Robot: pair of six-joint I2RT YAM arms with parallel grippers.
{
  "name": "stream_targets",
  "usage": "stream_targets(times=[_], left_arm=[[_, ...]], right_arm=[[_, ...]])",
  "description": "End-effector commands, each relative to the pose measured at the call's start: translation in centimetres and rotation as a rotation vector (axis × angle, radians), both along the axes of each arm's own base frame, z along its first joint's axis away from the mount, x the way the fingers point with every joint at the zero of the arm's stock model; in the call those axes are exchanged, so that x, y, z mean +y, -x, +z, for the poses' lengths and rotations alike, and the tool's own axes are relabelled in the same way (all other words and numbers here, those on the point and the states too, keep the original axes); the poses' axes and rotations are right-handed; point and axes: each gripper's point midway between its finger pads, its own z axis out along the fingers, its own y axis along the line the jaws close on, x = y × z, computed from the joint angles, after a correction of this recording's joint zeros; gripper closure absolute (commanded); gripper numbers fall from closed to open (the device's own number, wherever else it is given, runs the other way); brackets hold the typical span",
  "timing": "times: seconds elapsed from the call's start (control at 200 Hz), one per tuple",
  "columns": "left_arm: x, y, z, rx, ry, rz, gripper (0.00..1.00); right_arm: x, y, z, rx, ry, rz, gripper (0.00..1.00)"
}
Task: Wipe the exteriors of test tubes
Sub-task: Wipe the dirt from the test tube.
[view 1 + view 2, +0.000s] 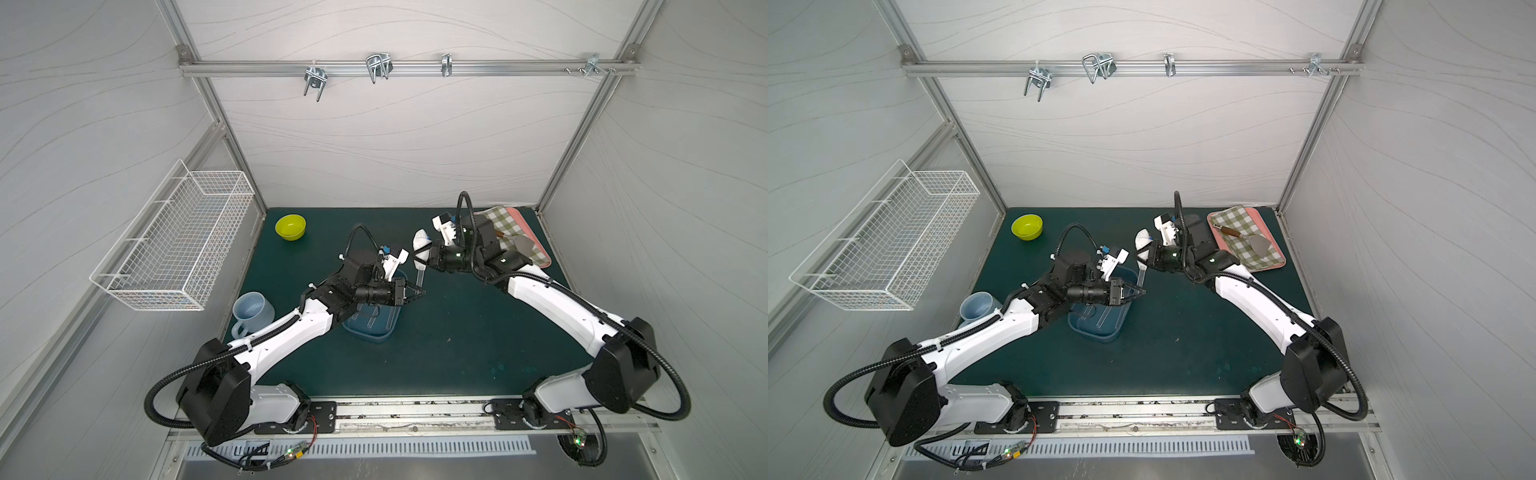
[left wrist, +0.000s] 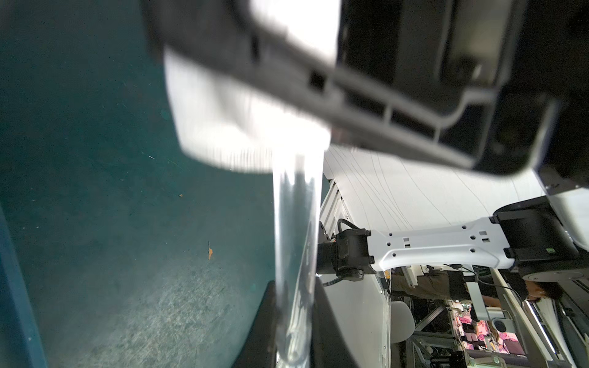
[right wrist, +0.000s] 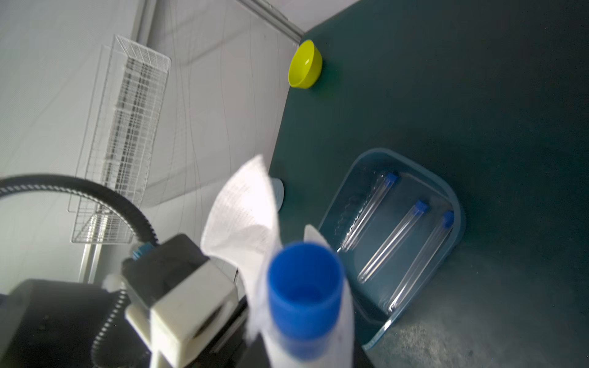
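In both top views the left arm stretches forward and low from its base, wrist level. The left gripper [image 1: 421, 293] [image 1: 1141, 293] is pressed together on the uncapped end of one test tube [image 1: 420, 276] [image 1: 1142, 274], raised over the dark green worktop [image 1: 457, 332] near the far corner of the blue tray [image 1: 374, 338] [image 1: 1096, 336]. The right arm comes from the opposite side, bent at the elbow, and the right gripper [image 1: 420, 261] [image 1: 1144, 258] pinches a white wipe [image 1: 420, 240] [image 1: 1143, 239] folded around the upper part of this tube. Behind that arm, a pink tray [image 1: 1281, 264] carries a checked cloth [image 1: 1246, 226] and a tool [image 1: 1237, 235] with a brown handle and a flat metal blade. A yellow bowl [image 1: 290, 227] and a pale blue mug [image 1: 252, 312] stand on the worktop, and a white wire basket [image 1: 178, 241] hangs on the side wall. In the left wrist view the tube [image 2: 296, 239] is a clear, glassy cylinder between the dark fingers [image 2: 264, 325], and the thin wipe [image 2: 223, 127] covers its other end. In the right wrist view I see the round blue cap [image 3: 306, 293] with the wipe [image 3: 245, 216], finely gridded, wrapped about it. The smooth plastic tray [image 3: 457, 229] holds three test tubes [image 3: 395, 239] lying side by side, apart, their caps pointing the same way.
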Motion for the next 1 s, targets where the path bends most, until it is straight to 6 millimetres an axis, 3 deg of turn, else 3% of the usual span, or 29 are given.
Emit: stream_targets(times=[0.0, 0.11, 0.32, 0.41, 0.51, 0.785, 0.87, 0.995], left_arm=[[0.0, -0.4, 1.9, -0.059, 0.028, 0.001, 0.9], [0.0, -0.4, 1.9, -0.061, 0.022, 0.001, 0.9], [0.1, -0.4, 1.8, -0.06, 0.021, 0.007, 0.9], [0.1, -0.4, 1.7, -0.057, 0.023, 0.008, 0.9], [0.2, -0.4, 1.8, -0.062, 0.023, 0.011, 0.9], [0.2, -0.4, 1.9, -0.063, 0.019, 0.015, 0.9], [0.2, -0.4, 1.9, -0.063, 0.02, 0.014, 0.9], [0.2, -0.3, 1.9, -0.062, 0.021, 0.011, 0.9]], right_arm=[[0.7, 2.7, -0.4, 0.015, -0.007, 0.022, 0.79], [0.8, 2.5, -0.6, 0.011, -0.01, 0.015, 0.79], [0.1, -1.5, 2.4, -0.06, -0.02, 0.01, 0.79], [-0.2, -2.8, 2.7, -0.061, -0.028, 0.002, 0.79], [-0.2, -2.2, 2.6, -0.051, -0.031, 0.01, 0.79], [0.6, 3.4, -1.2, 0.03, -0.009, 0.023, 0.79], [0.3, 3.0, -1.2, 0.014, 0.003, 0.009, 0.79], [-0.1, 0.6, 0.1, -0.022, -0.003, 0.002, 0.79]])
